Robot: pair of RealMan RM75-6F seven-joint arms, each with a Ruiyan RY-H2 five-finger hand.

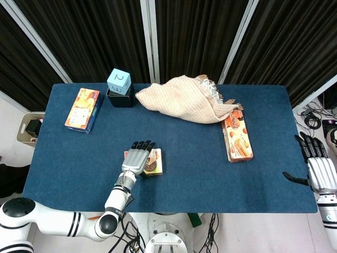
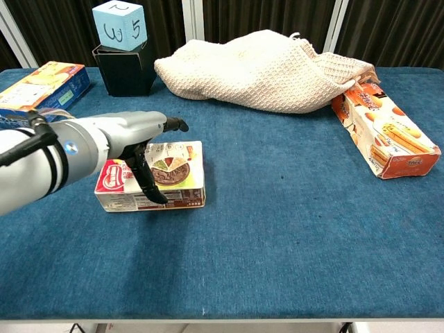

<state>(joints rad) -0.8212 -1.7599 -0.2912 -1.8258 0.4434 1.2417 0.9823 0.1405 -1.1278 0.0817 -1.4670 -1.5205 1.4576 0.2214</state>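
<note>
Silver-backed left hand with black fingers, white forearm ringed in black bands; right hand shows the same silver and black.

Blue table with boxes, cloth.

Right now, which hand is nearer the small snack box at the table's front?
Left. The left hand is over the snack box, fingers spread above its top and thumb down its front face. The right hand sits off the table's far right edge, well away from it.
</note>
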